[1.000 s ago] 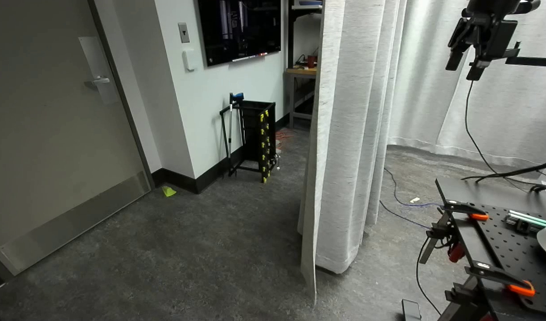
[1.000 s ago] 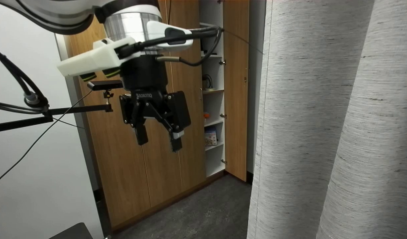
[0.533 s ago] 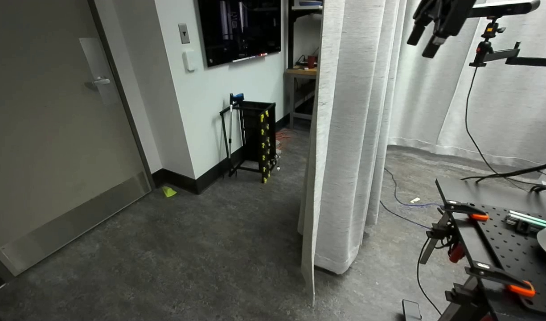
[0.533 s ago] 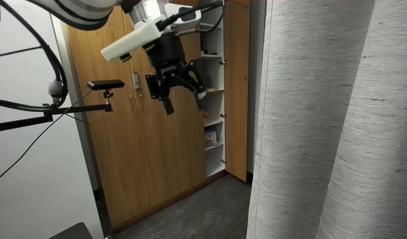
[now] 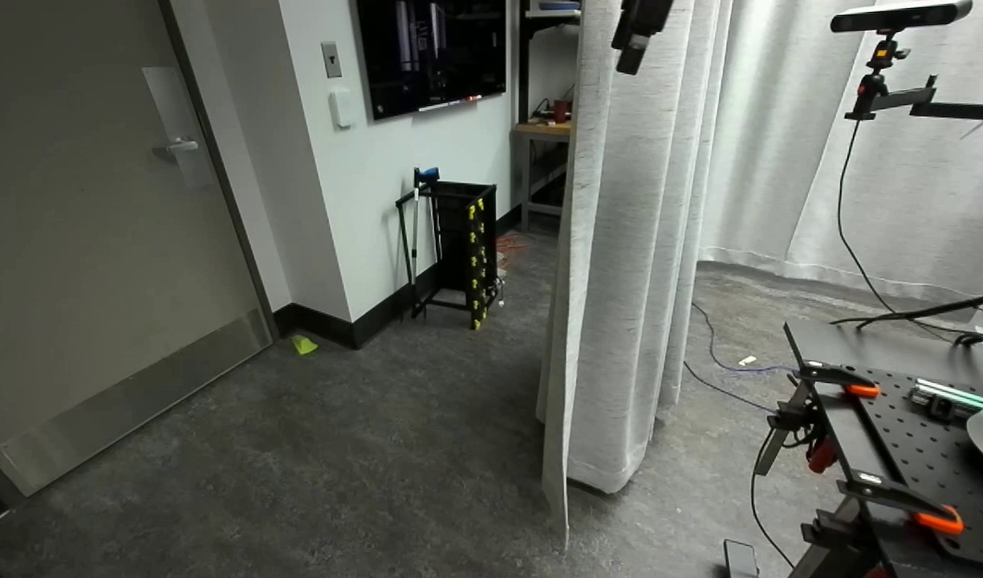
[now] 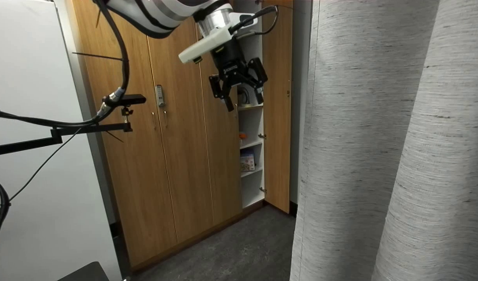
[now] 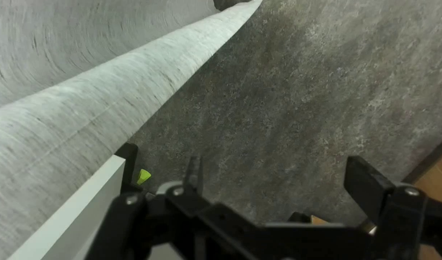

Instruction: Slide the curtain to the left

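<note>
Gripper had swung towards the curtain, which hung beside it, contact unclear; jaws stood apart, nothing between. Judged: approach, slide not begun.

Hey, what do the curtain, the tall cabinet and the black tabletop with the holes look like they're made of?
The curtain: probably matte woven cloth, from its fine thready streaks and soft folds.
The cabinet: satin wood or wood-look laminate, from its grain; I can't tell which.
The tabletop: likely metal, coated dull black, judging by its neat rows of holes.
</note>
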